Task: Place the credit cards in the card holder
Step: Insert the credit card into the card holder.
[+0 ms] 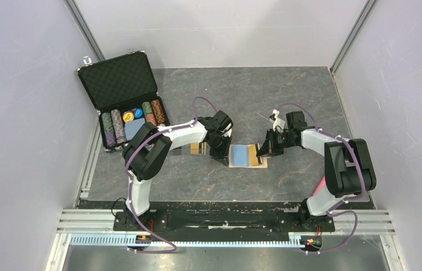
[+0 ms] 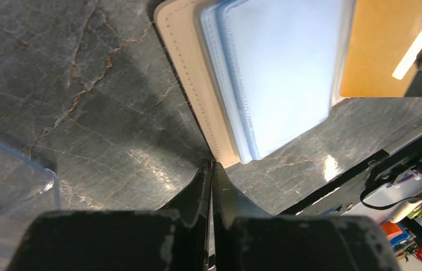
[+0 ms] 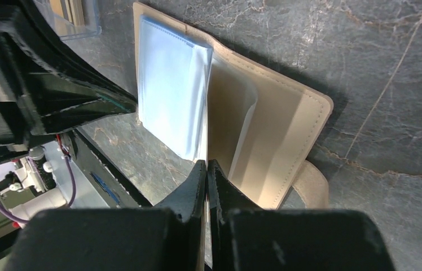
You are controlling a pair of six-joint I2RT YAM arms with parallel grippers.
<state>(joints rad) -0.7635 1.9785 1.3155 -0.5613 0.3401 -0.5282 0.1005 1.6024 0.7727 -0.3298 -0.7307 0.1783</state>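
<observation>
— Entry one, card holder (image 1: 247, 155)?
— Tan; lying open on the grey table (image 1: 288, 101), centre of the top view; blue lining (image 2: 276, 73) facing up.
— Left gripper (image 2: 211, 169)?
— Fingers pressed together; tips at the holder's lower corner in its wrist view; whether anything is pinched, cannot tell.
— Right gripper (image 3: 206, 166)?
— Fingers together; tips at the holder's lower edge, where blue meets tan.
— Other stock?
— Black case (image 1: 119, 79); poker chips (image 1: 132, 121) inside; upper left.

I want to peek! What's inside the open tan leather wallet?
The open tan leather wallet shows pale blue plastic sleeves on one half and a gold card at the other. Anything tucked within the blue sleeves is covered.
</observation>
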